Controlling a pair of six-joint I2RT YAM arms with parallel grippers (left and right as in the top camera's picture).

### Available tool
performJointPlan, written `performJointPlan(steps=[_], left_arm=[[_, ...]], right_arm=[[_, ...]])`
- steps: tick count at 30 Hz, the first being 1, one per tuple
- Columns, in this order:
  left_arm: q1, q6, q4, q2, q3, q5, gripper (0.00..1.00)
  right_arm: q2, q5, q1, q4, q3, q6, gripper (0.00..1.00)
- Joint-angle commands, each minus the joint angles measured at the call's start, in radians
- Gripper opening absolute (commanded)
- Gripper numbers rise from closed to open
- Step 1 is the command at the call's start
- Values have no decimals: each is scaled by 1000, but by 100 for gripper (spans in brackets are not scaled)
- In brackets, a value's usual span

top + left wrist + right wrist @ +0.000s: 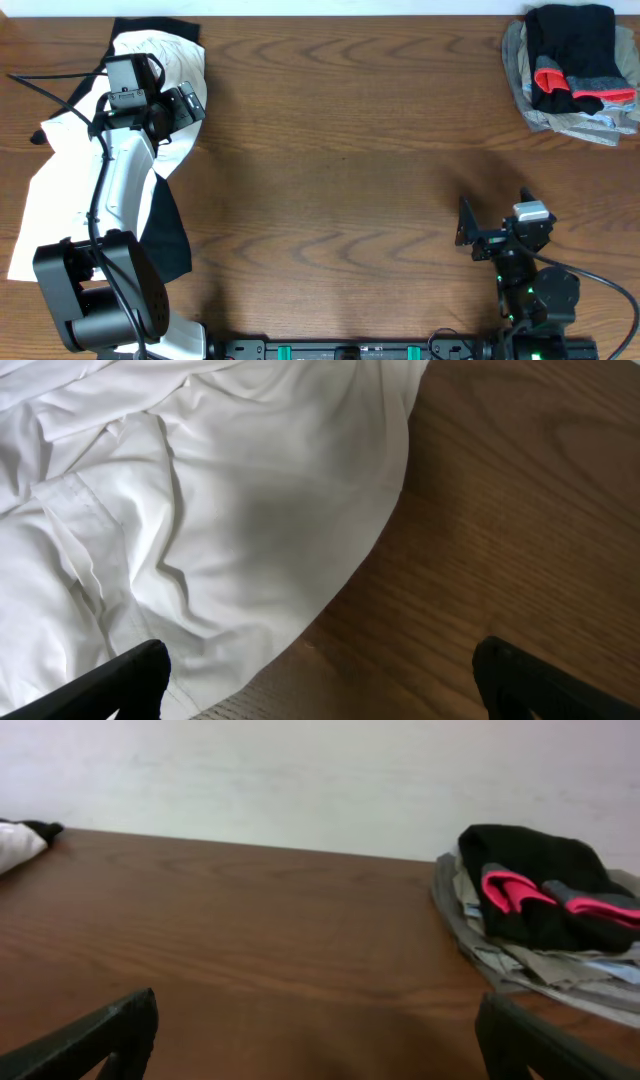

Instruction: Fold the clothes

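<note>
The clothes, black pants point(572, 45) with a grey waistband edged in red-orange, lie folded on top of a pile at the far right corner. They also show in the right wrist view point(535, 885), right of centre. My left gripper point(183, 105) hangs open over the edge of a large white garment point(75, 190) at the far left. Its fingers point(135, 672) straddle the white hem point(250, 540) and bare wood, and nothing is between them. My right gripper point(495, 232) is open near the front right, well short of the pants, and holds nothing point(315, 1020).
Khaki-grey garments point(560, 118) lie stacked under the pants. Black fabric point(168, 235) sticks out from under the white garment at the left. Brown wooden table point(340, 170) lies between the two piles. A pale wall point(300, 770) stands behind the far edge.
</note>
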Motion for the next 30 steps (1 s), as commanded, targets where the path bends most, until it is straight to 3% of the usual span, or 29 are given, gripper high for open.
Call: performJointPlan(steps=[1, 11, 30], left_arm=[[-2, -5, 1, 3, -8, -1, 98], [-2, -5, 1, 3, -8, -1, 98], [-2, -5, 1, 3, -8, -1, 98]], right_arm=[[-35, 25, 12, 38, -60, 18, 99], [-172, 32, 17, -20, -107, 40, 99], [-154, 39, 18, -20, -107, 40, 99]])
